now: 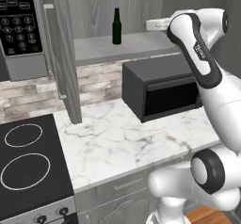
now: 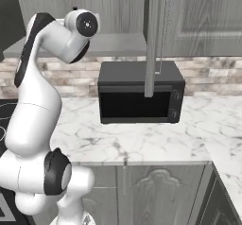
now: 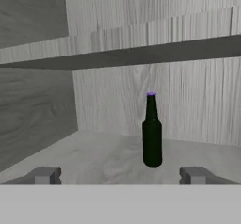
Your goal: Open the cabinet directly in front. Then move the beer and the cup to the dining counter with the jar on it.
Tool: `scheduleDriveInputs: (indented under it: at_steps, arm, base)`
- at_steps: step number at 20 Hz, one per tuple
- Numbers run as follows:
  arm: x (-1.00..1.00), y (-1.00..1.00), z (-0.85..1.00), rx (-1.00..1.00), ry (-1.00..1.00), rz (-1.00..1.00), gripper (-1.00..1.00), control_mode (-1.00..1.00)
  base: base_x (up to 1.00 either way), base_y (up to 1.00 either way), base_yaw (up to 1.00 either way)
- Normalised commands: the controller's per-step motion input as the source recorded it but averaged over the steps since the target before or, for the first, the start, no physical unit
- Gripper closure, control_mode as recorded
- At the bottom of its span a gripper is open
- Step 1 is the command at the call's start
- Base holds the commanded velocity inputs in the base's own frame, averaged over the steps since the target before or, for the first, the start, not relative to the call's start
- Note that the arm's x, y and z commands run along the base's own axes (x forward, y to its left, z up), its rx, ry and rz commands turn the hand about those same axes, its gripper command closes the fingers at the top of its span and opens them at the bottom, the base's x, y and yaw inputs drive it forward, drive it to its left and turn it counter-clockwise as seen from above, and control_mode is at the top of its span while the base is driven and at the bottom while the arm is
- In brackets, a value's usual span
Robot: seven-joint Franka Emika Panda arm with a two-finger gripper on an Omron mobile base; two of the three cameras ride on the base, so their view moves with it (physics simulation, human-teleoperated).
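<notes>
Standing upright on the open cabinet [image 1: 141,46] shelf, the beer [image 3: 151,133] looks rigid, smooth, breakable and tippy; the gripper [image 3: 120,175], jaws spread wide, should clasp its thick lower body.

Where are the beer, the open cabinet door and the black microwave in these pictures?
beer [image 3: 151,140]: hand view, on the bottle's body.
cabinet door [image 1: 66,58]: left base view, on the swung-open door's panel.
microwave [image 2: 137,103]: right base view, on its dark front window.
</notes>
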Motion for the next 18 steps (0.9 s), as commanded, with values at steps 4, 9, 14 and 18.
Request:
scheduleDriveInputs:
  at_steps: [4, 9, 14, 18]
  arm:
    - [0.00, 0.04, 0.06, -0.01, 0.03, 0.00, -1.00, -1.00]
    - [0.00, 0.01, -0.01, 0.00, 0.00, 0.00, -1.00, -1.00]
    - [0.01, 0.27, -0.02, 0.00, 0.00, 0.00, -1.00, -1.00]
    - [0.18, 0.45, 0.00, -0.04, 0.02, -0.03, -1.00, -1.00]
  base:
    - [0.00, 0.00, 0.00]
    - [0.00, 0.00, 0.00]
    - [0.00, 0.00, 0.00]
    - [0.00, 0.00, 0.00]
